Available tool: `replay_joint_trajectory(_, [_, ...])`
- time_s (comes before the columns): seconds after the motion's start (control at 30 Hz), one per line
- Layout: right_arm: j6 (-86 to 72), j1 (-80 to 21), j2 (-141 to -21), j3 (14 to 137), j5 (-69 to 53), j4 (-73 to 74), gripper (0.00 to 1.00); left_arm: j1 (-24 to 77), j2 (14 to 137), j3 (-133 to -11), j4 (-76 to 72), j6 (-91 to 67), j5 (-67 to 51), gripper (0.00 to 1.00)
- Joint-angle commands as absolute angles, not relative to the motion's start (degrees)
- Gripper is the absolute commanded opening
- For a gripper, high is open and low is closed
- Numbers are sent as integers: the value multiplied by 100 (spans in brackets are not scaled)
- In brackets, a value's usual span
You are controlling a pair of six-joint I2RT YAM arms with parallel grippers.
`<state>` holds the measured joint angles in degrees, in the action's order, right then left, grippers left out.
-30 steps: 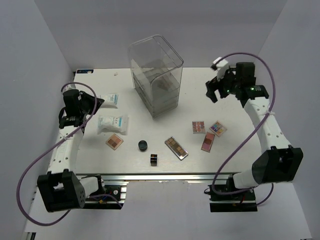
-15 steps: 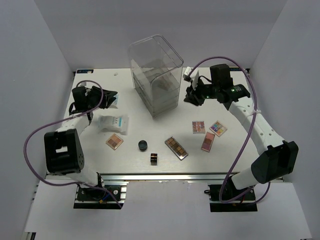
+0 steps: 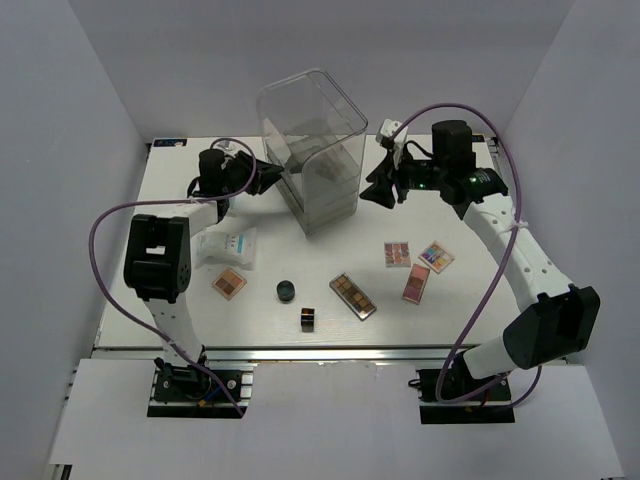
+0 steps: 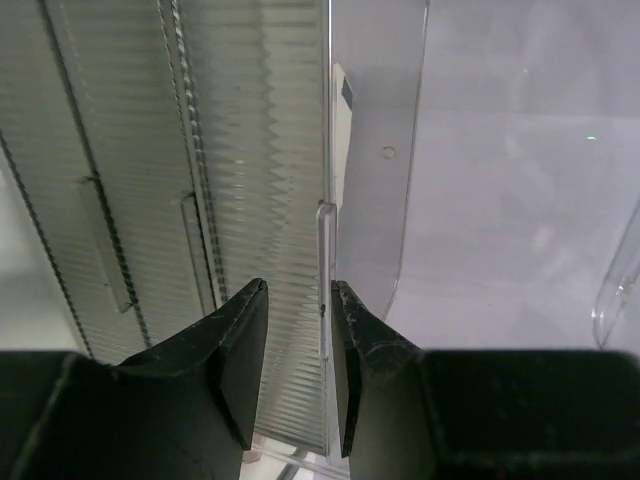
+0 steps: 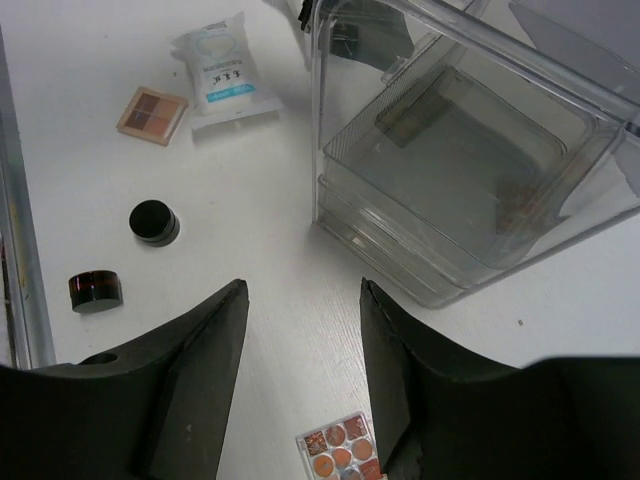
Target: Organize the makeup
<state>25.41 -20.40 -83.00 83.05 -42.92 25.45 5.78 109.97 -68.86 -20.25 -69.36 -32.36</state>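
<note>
The makeup lies on the white table: a white packet, a small brown palette, a round black jar, a tiny dark cube, a long brown palette, and three palettes at the right. The second packet is mostly hidden behind my left arm. My left gripper is at the left side of the clear drawer box. In the left wrist view its jaws are narrowly open astride a thin clear edge. My right gripper is open and empty beside the box's right side.
In the right wrist view, my gripper hovers over bare table between the drawer box and a palette. The packet, small brown palette, jar and cube lie to the left.
My left gripper has swung from the table's left edge over to the box's left side. My right gripper has moved from the far right to the box's right side.
</note>
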Motion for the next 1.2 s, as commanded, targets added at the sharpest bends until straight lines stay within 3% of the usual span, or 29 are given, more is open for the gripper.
replay_joint_trajectory(0.0, [2408, -1864, -8112, 8411, -4728, 2276, 55, 694, 11118, -7312, -2267, -7005, -3173, 41])
replay_joint_trajectory(0.13, [2391, -1784, -8095, 8341, -4764, 2277, 56, 738, 11250, -7418, -2277, -7040, -3155, 40])
replay_joint_trajectory(0.3, [2382, -1749, -8086, 8279, -4790, 2233, 57, 747, 11303, -7304, -2267, -6987, -3103, 32])
replay_joint_trajectory(0.6, [2320, -1749, -8279, 8429, -4913, 2215, 57, 809, 11663, -7058, -3541, -7593, -3146, 34])
replay_joint_trajectory(0.83, [2259, -1749, -8350, 8490, -4966, 2145, 57, 853, 11927, -7058, -4077, -7778, -3173, 30])
replay_joint_trajectory(0.93, [2233, -1749, -8350, 8473, -4966, 2127, 57, 861, 12023, -7075, -4305, -7901, -3217, 23])
replay_joint_trajectory(1.07, [2171, -1749, -8350, 8455, -4966, 2101, 57, 870, 12129, -7058, -4815, -8269, -3287, 1])
replay_joint_trajectory(1.17, [2153, -1749, -8350, 8481, -4957, 2101, 58, 861, 12085, -6996, -5203, -8472, -3331, 0])
